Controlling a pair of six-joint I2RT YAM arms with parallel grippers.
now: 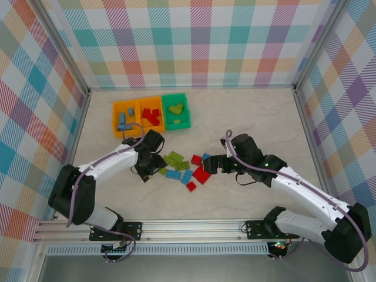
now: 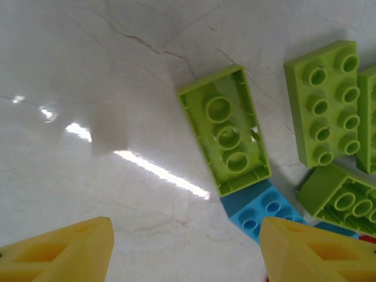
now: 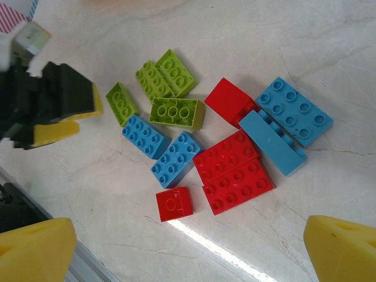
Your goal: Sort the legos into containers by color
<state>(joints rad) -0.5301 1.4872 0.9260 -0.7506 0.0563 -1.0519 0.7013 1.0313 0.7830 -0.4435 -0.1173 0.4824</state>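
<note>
Orange and green plastic: three open containers (image 1: 114, 117) joined in a row sit toward the far left corner of the pale, marble-patterned worktop (image 1: 252, 117). Two are orange and one is green. Blue bricks lie in the left orange bin, red in the middle one, lime in the green.

Nearer the front edge, the left gripper (image 2: 188, 258) is low over the surface. Its yellow-padded fingers are spread wide with nothing between them. Just ahead of it a lime brick (image 2: 225, 138) lies upside down, showing its hollow underside and three round tubes.

The loose legos (image 3: 235, 170) are scattered mid-worktop between the two arms. Lime ones are to the left, blue in the middle, red and blue to the right, and several are touching or overlapping. The right gripper (image 3: 188, 252) hangs just beside the red bricks, fingers likewise apart and empty.

These bricks look rigid, glossy and very light, so they would likely skid on the smooth surface if nudged. The best hold is probably a pinch across the two long flat side walls rather than the studded top, starting with a brick whose sides are free.
</note>
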